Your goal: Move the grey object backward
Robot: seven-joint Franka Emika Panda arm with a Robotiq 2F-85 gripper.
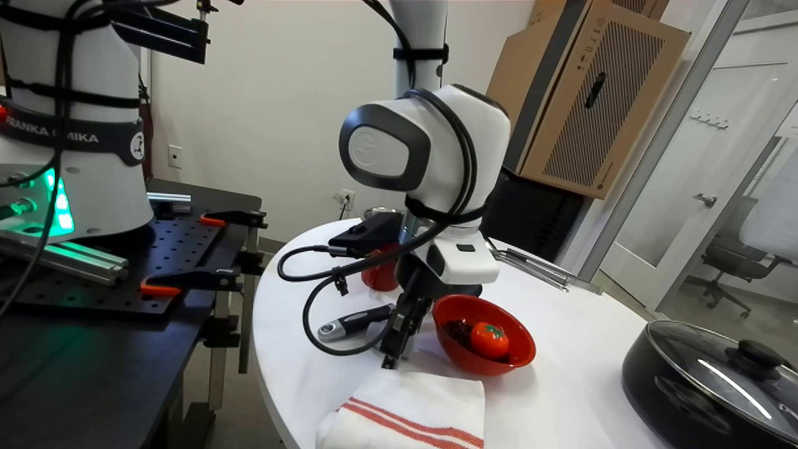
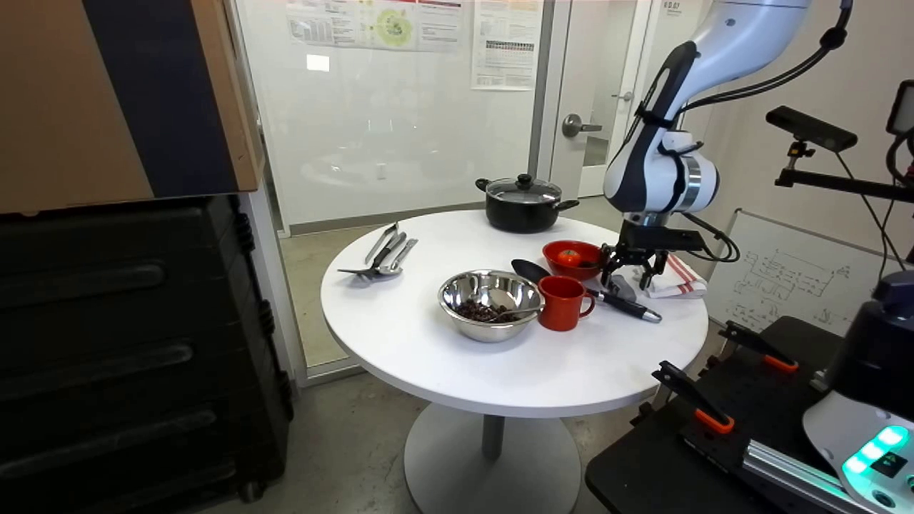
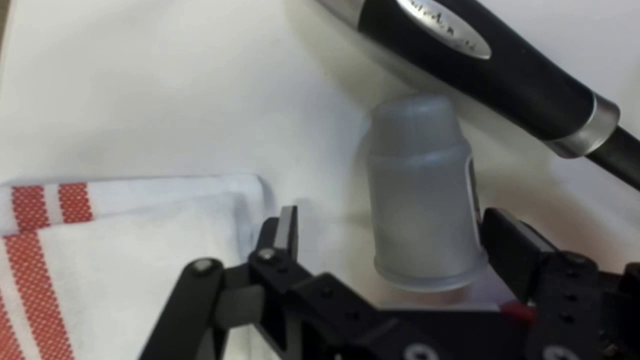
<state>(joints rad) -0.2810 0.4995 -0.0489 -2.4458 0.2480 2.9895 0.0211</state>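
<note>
The grey object is a small, plain grey, bottle-shaped thing with a narrower cap end. In the wrist view that end points toward the black utensil handle. My gripper is open with its fingers on either side of the object's wide end. The right finger in that view is very close to it or touching; the left finger stands apart with a gap. In an exterior view the gripper is low over the table around the grey object. In an exterior view the gripper mostly hides the object.
A striped towel lies beside the left finger. A red bowl with a tomato and a red cup stand close to the gripper. A metal bowl, tongs and a lidded black pot are farther off.
</note>
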